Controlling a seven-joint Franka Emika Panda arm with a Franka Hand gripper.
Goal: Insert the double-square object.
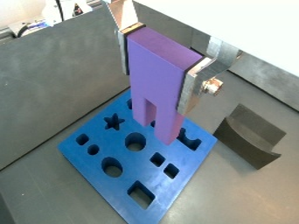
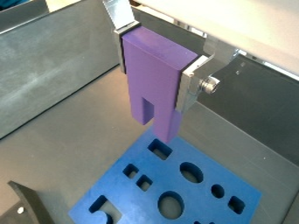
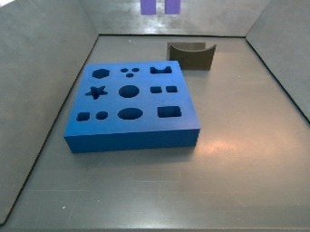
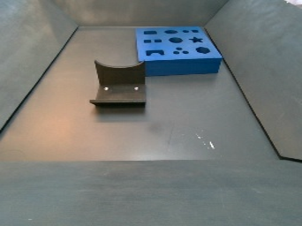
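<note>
My gripper point(image 1: 162, 59) is shut on the double-square object point(image 1: 158, 87), a tall lilac-purple block, and its silver fingers point(image 1: 197, 80) clamp the block's upper end. The two square prongs point down and hang well above the blue board point(image 1: 197, 150). Both wrist views show this: in a wrist view the gripper point(image 2: 158, 66) holds the block point(image 2: 155, 96) over the board point(image 2: 201, 203). In a side view only the prongs point(image 3: 160, 7) show at the top edge, high above the board point(image 3: 133, 138). In a side view the board point(image 4: 183, 68) shows without the gripper.
A dark olive-brown curved block point(image 4: 118, 86) stands on the floor apart from the board; it also shows in a side view point(image 3: 191, 54) and in both wrist views point(image 1: 251, 136) point(image 2: 30, 206). Grey walls point(image 3: 49, 63) enclose the floor. The board has several shaped holes.
</note>
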